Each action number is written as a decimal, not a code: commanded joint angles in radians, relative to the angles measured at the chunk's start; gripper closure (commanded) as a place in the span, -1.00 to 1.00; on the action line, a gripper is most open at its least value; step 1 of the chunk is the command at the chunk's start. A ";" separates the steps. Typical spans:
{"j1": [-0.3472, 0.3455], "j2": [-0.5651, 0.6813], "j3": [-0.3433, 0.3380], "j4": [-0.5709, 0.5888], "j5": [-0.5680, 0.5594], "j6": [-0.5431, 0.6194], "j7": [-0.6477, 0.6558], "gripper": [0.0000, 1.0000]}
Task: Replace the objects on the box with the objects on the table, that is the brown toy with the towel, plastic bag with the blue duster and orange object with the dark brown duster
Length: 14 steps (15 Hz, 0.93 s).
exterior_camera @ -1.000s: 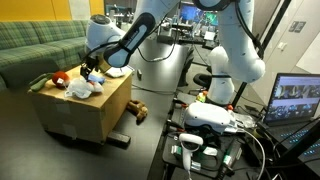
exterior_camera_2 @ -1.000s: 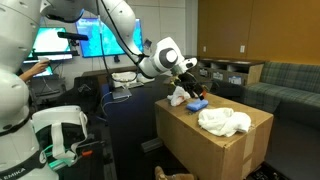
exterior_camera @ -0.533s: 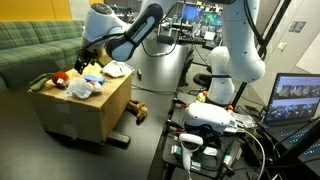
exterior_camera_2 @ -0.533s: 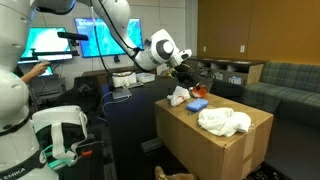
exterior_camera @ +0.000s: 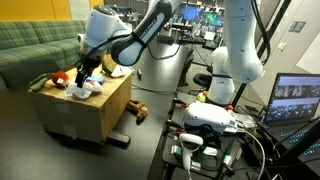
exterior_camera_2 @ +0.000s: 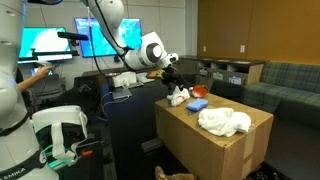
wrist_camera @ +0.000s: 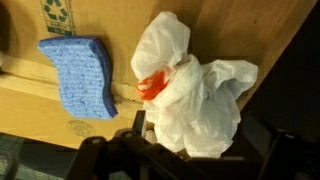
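Note:
A cardboard box (exterior_camera: 85, 118) carries a white plastic bag (exterior_camera: 78, 89), a blue duster (exterior_camera: 96, 83), a white towel (exterior_camera: 117, 70) and an orange object (exterior_camera: 58, 77). In the wrist view the crumpled plastic bag (wrist_camera: 195, 90) shows something orange inside it, and the blue duster (wrist_camera: 80, 75) lies to its left. My gripper (wrist_camera: 200, 138) hovers just over the bag, open, with its dark fingers either side of the bag's lower end. It also shows in both exterior views (exterior_camera: 86, 72) (exterior_camera_2: 170, 80), where the bag (exterior_camera_2: 180, 97), duster (exterior_camera_2: 198, 103) and towel (exterior_camera_2: 225, 121) show again.
A brown toy (exterior_camera: 138, 110) lies on the table beside the box, and a dark object (exterior_camera: 120, 139) lies near the box's corner. A green sofa (exterior_camera: 35, 45) stands behind the box. The robot base and cables (exterior_camera: 205, 125) stand close by.
My gripper has moved away from the blue duster, across the box top, and now sits over the plastic bag. The duster stays on the box.

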 commanded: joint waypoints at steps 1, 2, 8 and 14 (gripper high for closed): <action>-0.112 -0.014 0.115 -0.023 0.032 0.026 -0.145 -1.00; -0.137 -0.009 0.135 -0.020 0.039 0.029 -0.177 -1.00; -0.267 0.035 0.249 0.007 0.144 0.046 -0.383 -1.00; -0.342 0.094 0.339 0.057 0.247 0.031 -0.529 -1.00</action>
